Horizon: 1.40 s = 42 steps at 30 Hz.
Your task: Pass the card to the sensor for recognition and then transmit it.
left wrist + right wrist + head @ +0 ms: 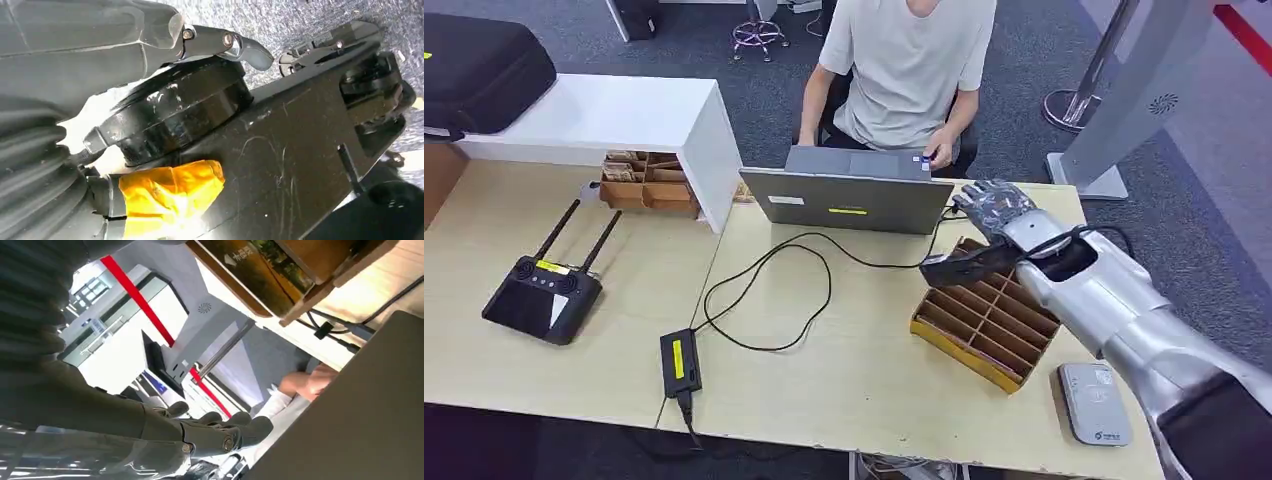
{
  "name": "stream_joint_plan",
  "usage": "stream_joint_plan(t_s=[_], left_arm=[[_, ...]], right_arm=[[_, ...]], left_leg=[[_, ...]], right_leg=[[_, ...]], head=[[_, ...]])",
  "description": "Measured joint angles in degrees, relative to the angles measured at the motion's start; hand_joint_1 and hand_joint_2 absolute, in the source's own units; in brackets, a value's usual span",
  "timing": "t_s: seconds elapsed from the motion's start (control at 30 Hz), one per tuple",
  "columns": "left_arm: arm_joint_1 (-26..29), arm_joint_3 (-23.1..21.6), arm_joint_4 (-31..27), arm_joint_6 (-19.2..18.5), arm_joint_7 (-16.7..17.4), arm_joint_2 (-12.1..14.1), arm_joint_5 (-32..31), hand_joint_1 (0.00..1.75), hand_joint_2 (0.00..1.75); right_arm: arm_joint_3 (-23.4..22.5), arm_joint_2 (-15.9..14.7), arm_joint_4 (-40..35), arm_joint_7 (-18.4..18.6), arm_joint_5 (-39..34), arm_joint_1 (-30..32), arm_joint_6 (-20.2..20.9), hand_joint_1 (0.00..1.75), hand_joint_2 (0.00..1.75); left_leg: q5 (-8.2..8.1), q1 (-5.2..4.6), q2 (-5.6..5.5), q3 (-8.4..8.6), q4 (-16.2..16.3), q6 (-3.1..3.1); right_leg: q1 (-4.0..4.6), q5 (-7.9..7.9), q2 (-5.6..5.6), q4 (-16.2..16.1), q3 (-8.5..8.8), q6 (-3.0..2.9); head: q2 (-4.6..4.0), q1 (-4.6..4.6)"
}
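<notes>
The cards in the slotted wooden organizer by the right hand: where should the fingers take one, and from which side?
Judging from the head view, by its top edge, from above. The wooden organizer is narrow slots, so dividers would block a card's faces. The right hand hovers at its far end, beside the laptop. The right wrist view shows a printed card standing in a slot.

The sensor [1096, 402] is a small, flat, pale grey pad with rounded corners and a little print on its top face. It lies flat on the light wooden table near the front right edge, just beside the near corner of the wooden slotted box [964, 352], and the robot's arm passes just to the right of it. In the right wrist view a card [250, 265] stands on edge in one slot of that box, against a divider. Its face is printed dark green and brown with white characters.
</notes>
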Motion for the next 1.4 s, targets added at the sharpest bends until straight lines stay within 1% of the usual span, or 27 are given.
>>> stream_joint_plan(t_s=[0.1,0.2,0.3,0.37,0.4,0.43,0.47,0.5,0.53,0.57,0.6,0.7,0.9,1.0,1.03,1.07,1.13,1.23,1.3,1.4], left_arm=[[-0.40,-1.44,0.00,-1.09,0.02,0.13,-1.77,0.00,1.75],[-0.76,-2.71,0.00,-1.75,0.20,0.28,-2.53,0.00,1.75],[-1.01,-3.19,0.00,-2.27,0.50,0.37,-2.55,0.00,1.75],[-1.13,-3.41,0.00,-2.27,0.52,0.37,-2.55,0.00,1.75],[-1.15,-3.43,0.00,-1.37,0.50,0.37,-2.53,0.00,1.75],[-0.64,-3.67,0.48,8.63,0.48,-0.27,-2.05,0.00,1.75],[-0.02,-4.17,0.92,19.05,0.39,-2.02,-1.92,0.00,1.75],[0.18,-4.59,1.18,26.43,0.22,-3.04,-1.79,0.00,1.75],[0.22,-5.03,1.60,25.81,0.09,-3.15,-1.81,0.00,1.75],[0.29,-5.31,1.68,26.47,0.07,-3.35,-1.90,0.00,1.75],[0.27,-5.53,1.86,26.99,0.02,-3.48,-2.01,0.00,1.75],[0.17,-6.20,2.08,26.97,-0.02,-3.50,-2.68,0.00,1.75],[0.04,-6.99,2.27,26.97,-0.02,-3.50,-3.06,0.00,1.75],[-0.07,-7.58,2.38,26.97,-0.02,-3.50,-4.24,0.00,1.75],[-0.12,-7.96,2.45,26.97,-0.02,-3.50,-4.93,0.00,1.75],[-0.20,-8.39,2.56,26.97,-0.02,-3.50,-5.77,0.00,1.75],[-0.36,-9.38,2.67,26.97,-0.02,-3.48,-8.07,0.00,1.75],[-0.57,-11.52,2.93,26.97,-0.04,-3.43,-11.50,0.00,1.75],[-0.65,-13.21,3.17,26.97,-0.32,-3.39,-13.51,0.00,1.75],[-0.64,-15.34,3.28,26.97,-0.57,-3.28,-15.67,0.00,1.75]], right_arm=[[0.00,0.11,0.09,0.40,0.07,-0.57,-0.99,0.00,1.75],[-0.13,0.11,-0.13,1.84,0.39,-2.11,-3.50,0.00,1.75],[-0.85,-0.26,-1.45,3.54,1.49,-3.49,-7.06,0.00,1.75],[-1.51,-0.63,-2.52,4.28,2.19,-3.56,-9.07,0.00,1.75],[-1.75,-0.77,-2.91,4.53,2.47,-3.56,-9.64,0.00,1.75],[-1.95,-0.90,-3.30,4.81,2.56,-3.53,-10.23,0.00,1.75],[-2.21,-1.05,-3.83,4.96,2.95,-3.45,-10.73,0.00,1.75],[-2.36,-1.25,-4.22,5.14,3.28,-3.43,-10.99,0.00,1.75],[-2.60,-1.42,-4.61,5.36,3.67,-3.38,-11.46,0.00,1.75],[-2.86,-1.57,-4.96,5.49,3.96,-3.31,-11.83,0.00,1.75],[-3.24,-1.68,-5.36,5.75,4.42,-3.20,-12.15,0.00,1.75],[-4.19,-2.16,-6.29,6.10,5.55,-3.12,-13.05,0.00,1.75],[-6.10,-2.65,-7.21,6.12,6.18,-3.08,-13.40,0.00,1.75],[-6.45,-2.75,-7.45,6.12,6.58,-2.96,-13.51,0.00,1.75],[-6.51,-2.80,-7.45,6.12,6.60,-2.89,-13.16,0.00,1.75],[-6.58,-2.80,-7.45,5.88,6.71,-2.88,-11.84,0.00,1.75],[-6.78,-2.82,-7.26,4.85,6.93,-2.89,-8.10,0.00,1.75],[-6.80,-3.15,-6.82,2.71,7.28,-3.19,-4.10,0.00,1.75],[-6.80,-3.86,-6.77,1.23,7.28,-3.54,-3.15,0.00,1.75],[-6.80,-5.53,-7.89,0.39,6.78,-3.77,-2.16,0.00,1.75]], left_leg=[[0.03,0.00,-0.13,-0.03,0.00,-0.03],[0.05,0.00,-0.15,-0.03,0.00,-0.02],[0.05,0.01,-0.15,-0.03,0.00,-0.03],[0.05,0.00,-0.15,-0.04,0.00,-0.03],[0.05,0.00,-0.15,-0.03,0.00,-0.03],[0.05,0.05,0.03,-0.02,0.02,-0.03],[0.03,0.08,0.09,-0.04,0.05,-0.02],[0.03,0.15,0.20,-0.05,0.06,-0.02],[0.02,0.30,0.32,-0.10,0.08,-0.04],[0.01,0.27,0.36,-0.09,0.08,-0.03],[0.01,0.29,0.38,-0.09,0.08,-0.03],[0.02,0.40,0.41,-0.09,0.08,-0.03],[0.03,0.50,0.44,-0.10,0.08,-0.05],[0.03,0.52,0.46,-0.09,0.08,-0.05],[0.03,0.52,0.48,-0.09,0.08,-0.06],[0.03,0.52,0.51,-0.09,0.08,-0.06],[0.03,0.53,0.51,-0.10,0.08,-0.06],[0.03,0.54,0.51,-0.10,0.08,-0.06],[0.03,0.54,0.49,-0.10,0.10,-0.06],[0.03,0.55,0.46,-0.15,0.10,-0.06]], right_leg=[[0.00,0.00,-0.09,0.00,0.00,0.00],[0.00,0.00,-0.12,0.00,-0.01,0.00],[0.00,0.00,-0.13,0.00,0.00,0.00],[0.00,0.00,-0.13,-0.01,0.00,0.00],[0.00,0.00,-0.13,-0.01,0.00,0.00],[0.00,0.00,-0.07,-0.01,-0.02,0.00],[0.03,0.00,0.01,-0.04,-0.03,0.00],[0.09,0.06,0.11,-0.11,-0.02,0.05],[0.27,0.15,0.19,-0.24,-0.02,0.04],[0.25,0.15,0.19,-0.25,-0.03,0.04],[0.26,0.16,0.20,-0.25,-0.05,0.04],[0.36,0.19,0.21,-0.25,-0.04,-0.01],[0.45,0.22,0.22,-0.24,-0.04,-0.07],[0.47,0.22,0.24,-0.25,-0.04,-0.07],[0.47,0.22,0.26,-0.25,-0.04,-0.08],[0.47,0.22,0.28,-0.25,-0.05,-0.08],[0.49,0.23,0.28,-0.25,-0.05,-0.08],[0.50,0.24,0.28,-0.25,-0.05,-0.10],[0.51,0.24,0.25,-0.25,-0.05,-0.10],[0.51,0.24,0.22,-0.25,-0.04,-0.09]], head=[[0.00,0.00],[0.00,-0.02],[0.00,0.00],[0.00,0.00],[0.00,0.00],[0.00,-0.04],[0.00,-0.04],[0.02,0.07],[0.02,0.09],[0.00,0.17],[0.00,0.07],[0.00,0.09],[0.00,0.11],[0.00,0.11],[0.00,0.11],[0.00,0.11],[0.00,0.11],[0.00,0.11],[0.00,0.11],[0.00,0.11]])
